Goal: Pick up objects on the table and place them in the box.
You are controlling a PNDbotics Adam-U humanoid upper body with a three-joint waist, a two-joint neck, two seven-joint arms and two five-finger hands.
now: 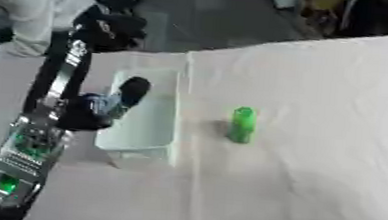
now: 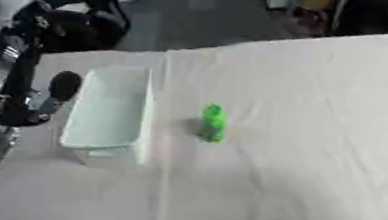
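Standing on the table point(image 1: 322, 93), the green bottle point(image 1: 242, 125) is well apart from the left hand point(image 1: 101, 105), fingers' state unclear.

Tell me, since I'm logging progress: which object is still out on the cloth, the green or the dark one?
The green plastic bottle, upright on the white cloth; the dark one is the left hand's own fingertip.

Left hand point(image 1: 101, 108) raised near box point(image 1: 156, 134); green bottle point(image 1: 242, 125) stands beside.

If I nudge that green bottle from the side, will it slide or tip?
The small green plastic-looking bottle stands upright, tall for its narrow base, so it probably tips rather than slides. Its rounded body suggests it may roll once down. The white tablecloth may add drag at its base.
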